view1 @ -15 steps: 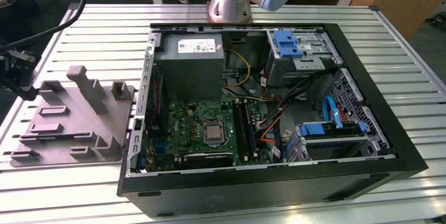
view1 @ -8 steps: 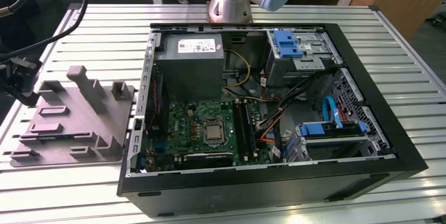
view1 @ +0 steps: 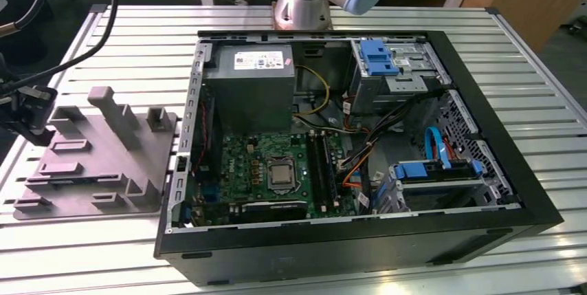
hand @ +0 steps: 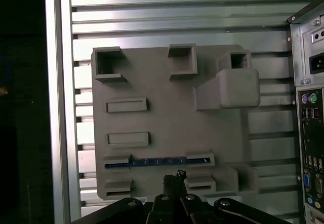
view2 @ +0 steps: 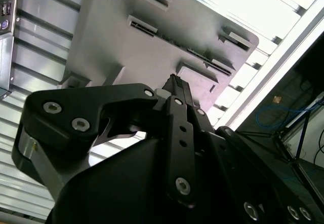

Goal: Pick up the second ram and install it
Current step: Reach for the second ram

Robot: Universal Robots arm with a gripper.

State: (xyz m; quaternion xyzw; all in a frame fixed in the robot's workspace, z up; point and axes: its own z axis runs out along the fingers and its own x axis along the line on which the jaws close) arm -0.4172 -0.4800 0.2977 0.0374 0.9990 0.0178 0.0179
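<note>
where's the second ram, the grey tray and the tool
second ram (hand: 152,161), first wrist view, middle of its bluish edge
grey tray (hand: 167,112), first wrist view, bare flat base
tool (hand: 174,179), first wrist view, its tip

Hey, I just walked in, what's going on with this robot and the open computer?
A robot arm is working beside an open desktop computer case on a slatted metal table. Its gripper hangs over the grey parts tray next to the case, jaws shut and holding nothing. The second ram lies in a slot of that tray, close to the gripper's tips, not yet picked up.
</note>
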